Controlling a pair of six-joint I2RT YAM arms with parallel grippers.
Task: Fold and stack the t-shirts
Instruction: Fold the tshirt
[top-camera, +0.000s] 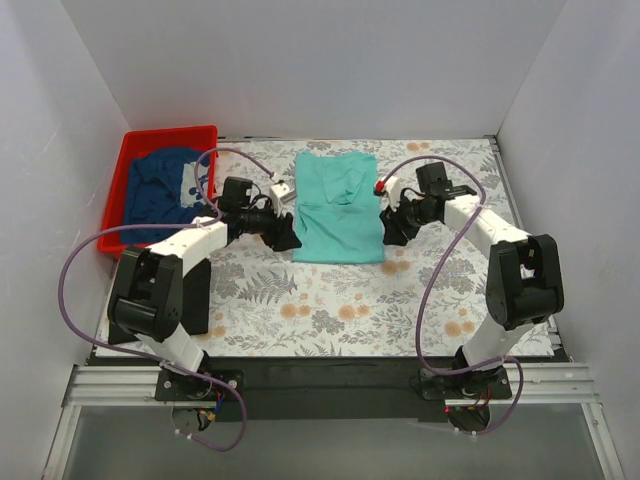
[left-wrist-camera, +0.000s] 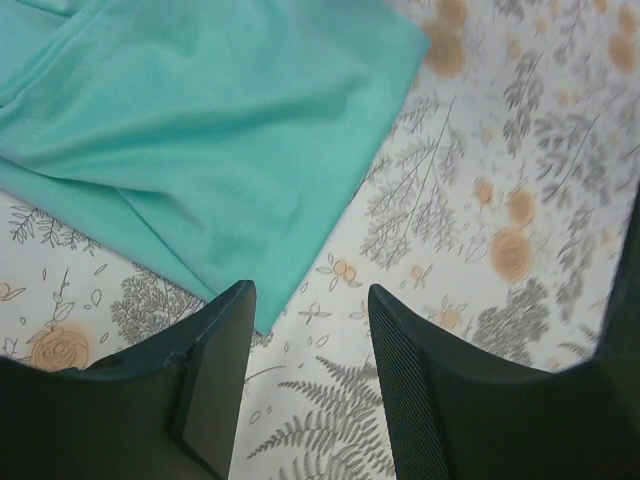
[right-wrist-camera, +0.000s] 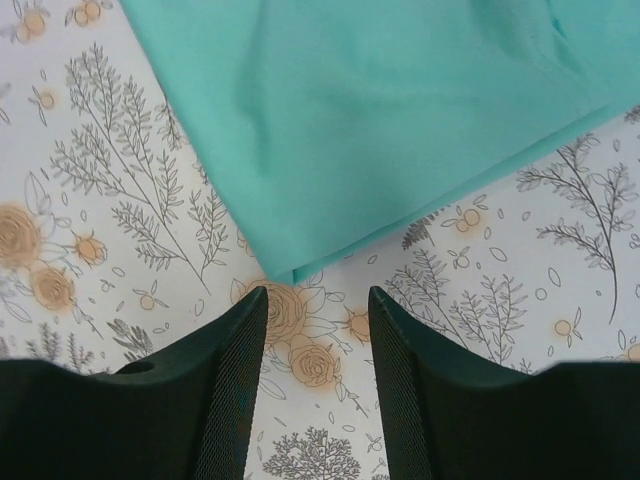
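Well left of the left end effector (top-camera: 287, 236), at the far left of the tabletop (top-camera: 330, 310), stands a red plastic bin (top-camera: 122, 185). A crumpled navy blue t-shirt (top-camera: 155, 190) lies inside it.

The left end effector is low over the floral-patterned cover (top-camera: 260, 285), its fingers (left-wrist-camera: 225, 340) apart with mostly the printed cover showing between them. In the left wrist view, a near corner of the teal t-shirt (left-wrist-camera: 200, 130) reaches into the gap, close to one fingertip. Whether cloth and finger touch cannot be told.

Between the two end effectors, the teal t-shirt (top-camera: 340, 205) lies flat on the tabletop as a narrow oblong with its collar at the far end. Layers of cloth overlap across its far half.

The right end effector (top-camera: 390, 232) is just beside the shirt's other near corner. Its fingers (right-wrist-camera: 225, 350) are also spread, with nothing held. In the right wrist view, the folded corner of the shirt (right-wrist-camera: 380, 110) sits just ahead of the gap, with bare cover between it and the fingertips.
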